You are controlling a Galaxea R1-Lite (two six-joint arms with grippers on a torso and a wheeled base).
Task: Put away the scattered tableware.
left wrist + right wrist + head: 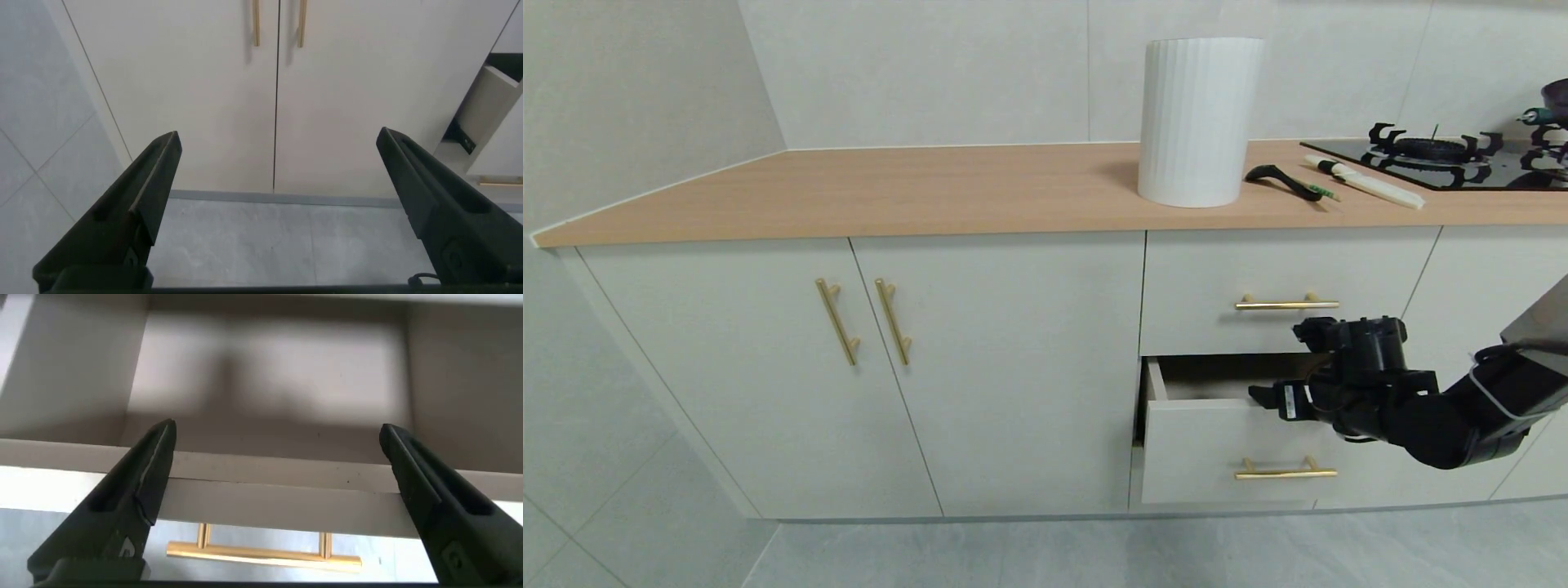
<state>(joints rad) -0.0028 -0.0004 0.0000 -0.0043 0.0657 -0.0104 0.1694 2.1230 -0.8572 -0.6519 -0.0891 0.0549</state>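
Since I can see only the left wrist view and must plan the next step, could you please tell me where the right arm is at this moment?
Observer: The right gripper hovers at the top edge of the lower drawer front, and that drawer is open.
Operator: Thank you. Are its jaws holding anything?
Observer: No, the jaws stand wide open with nothing between them.
Operator: And where is the tableware, please?
Observer: A black-handled utensil and a white utensil lie on the counter, beside the white ribbed container and near the stove.
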